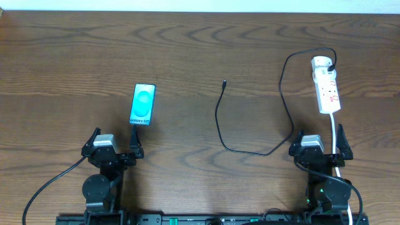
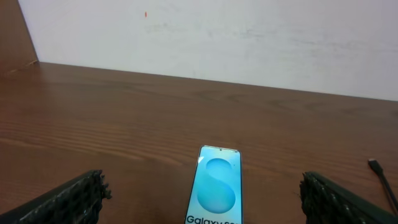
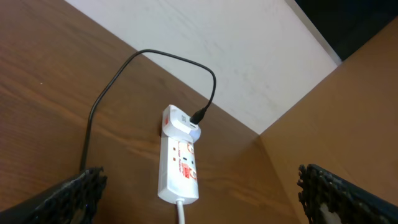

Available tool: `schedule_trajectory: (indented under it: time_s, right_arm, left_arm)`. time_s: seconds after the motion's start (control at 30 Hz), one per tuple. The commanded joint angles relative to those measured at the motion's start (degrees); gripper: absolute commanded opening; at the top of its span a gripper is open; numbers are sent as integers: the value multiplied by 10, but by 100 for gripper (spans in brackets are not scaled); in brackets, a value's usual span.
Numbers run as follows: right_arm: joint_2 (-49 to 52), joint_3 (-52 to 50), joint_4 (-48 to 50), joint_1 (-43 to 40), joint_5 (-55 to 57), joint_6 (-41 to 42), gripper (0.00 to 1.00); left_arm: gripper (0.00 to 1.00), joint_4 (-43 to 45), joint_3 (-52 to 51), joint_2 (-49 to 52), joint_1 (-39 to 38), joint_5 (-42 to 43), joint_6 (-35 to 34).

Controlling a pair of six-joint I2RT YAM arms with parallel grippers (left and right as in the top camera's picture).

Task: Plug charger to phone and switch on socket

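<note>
The phone (image 1: 142, 104) lies flat and face up on the brown wooden table (image 1: 187, 50). Its cyan screen shows a round blob, and "Galaxy S25" is written along the end nearest the robot. In the left wrist view the frame's lower edge cuts that line, so only "Galaxy" reads clearly.

The left gripper (image 1: 114, 142) sits just on the robot's side of the phone without touching it. Its fingers (image 2: 68, 199) are spread wide and hold nothing.

The charger (image 1: 220, 119) has its small black connector tip (image 1: 224, 82) lying loose on the wood to the right of the phone, well apart from it. From the tip the thin black cable curves toward the robot, then loops back and away to a white plug adapter (image 1: 321, 63).

That adapter is seated in the far end of the socket (image 1: 327, 87), a white power strip lying much farther right of the phone than the tip. The strip carries red markings, but these are too small to read. Its white cord (image 1: 338, 140) leaves the near end.

The right gripper (image 1: 320, 144) is also far to the right of the phone and just short of the socket's near end. Its jaws are wide apart and empty.
</note>
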Motion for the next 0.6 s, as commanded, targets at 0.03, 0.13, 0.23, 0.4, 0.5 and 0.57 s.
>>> schedule_trajectory:
  time_s: [0.03, 0.13, 0.23, 0.4, 0.5, 0.57]
  right_arm:
    - [0, 0, 2, 0, -4, -22, 99]
    - [1, 0, -4, 0, -36, -9, 99]
    - [1, 0, -3, 0, -148, -5, 99]
    - [1, 2, 21, 0, -174, 139, 99]
    - [1, 13, 23, 0, -174, 197, 99]
    - [1, 25, 17, 0, -175, 216, 99]
  left_arm:
    - [98, -26, -4, 17, 0, 12, -5]
    - [98, -26, -4, 40, 0, 12, -5]
    - [98, -26, -4, 59, 0, 12, -5]
    - [98, -26, 10, 78, 0, 12, -5]
    - [98, -26, 28, 94, 0, 12, -5]
    - [98, -27, 44, 112, 0, 16, -5]
